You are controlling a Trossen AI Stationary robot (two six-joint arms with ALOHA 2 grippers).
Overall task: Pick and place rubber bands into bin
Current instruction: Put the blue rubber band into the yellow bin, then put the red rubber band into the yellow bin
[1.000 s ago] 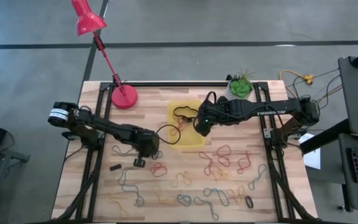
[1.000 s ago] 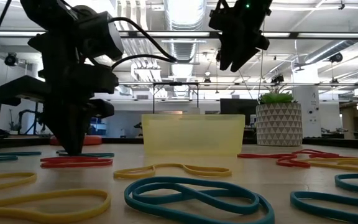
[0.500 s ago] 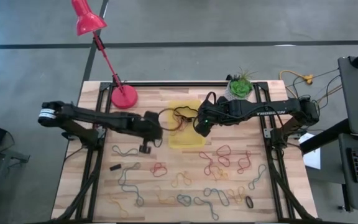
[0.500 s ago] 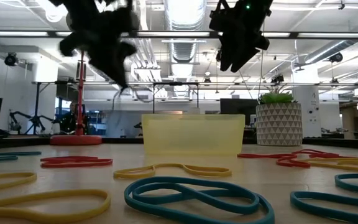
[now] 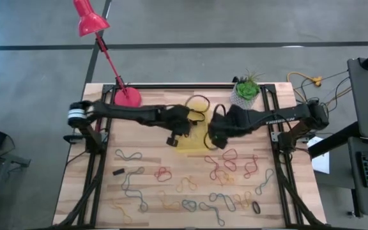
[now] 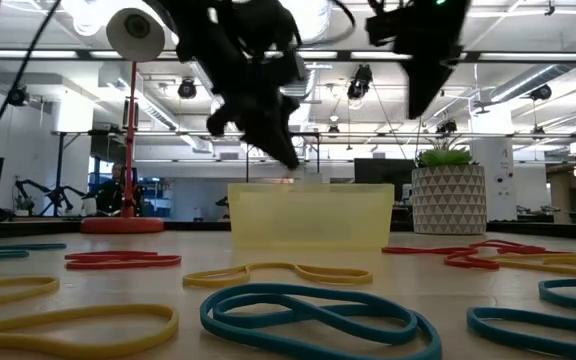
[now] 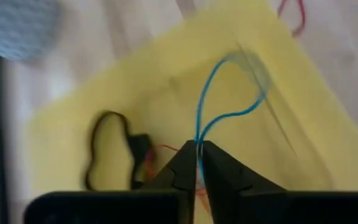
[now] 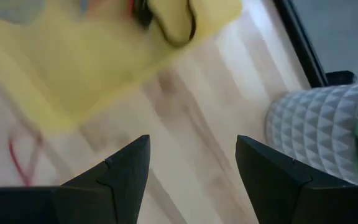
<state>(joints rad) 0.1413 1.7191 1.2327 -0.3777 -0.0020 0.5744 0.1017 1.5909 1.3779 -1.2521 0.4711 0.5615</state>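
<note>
My left gripper (image 7: 197,146) hangs above the yellow bin (image 7: 166,93), shut on a thin blue rubber band (image 7: 229,93); in the high view it is at the bin's left side (image 5: 171,139). A black band (image 7: 107,152) and a red one lie in the bin. My right gripper (image 8: 192,140) is open and holds nothing, raised over the table just right of the bin. Many rubber bands (image 5: 225,160) in several colours lie flat on the table's near half, also in the low view (image 6: 308,310). My left gripper pinches the blue rubber band between its two fingertips, at one end of the loop (image 7: 198,138). The band is lifted clear. The rest of the loop (image 7: 247,74) shows beyond the fingertips, over the bin's floor.
A red desk lamp's base (image 5: 126,99) stands at the far left and a white ribbed plant pot (image 5: 246,89) at the far right, close to the bin. A small black block (image 5: 118,171) and a black ring (image 5: 256,207) lie among the bands.
My left gripper has risen from the table beside a red band and swung right and toward the far edge, ending above the bin with the blue band. My right gripper has drawn back a little toward the table's right and near edges.
</note>
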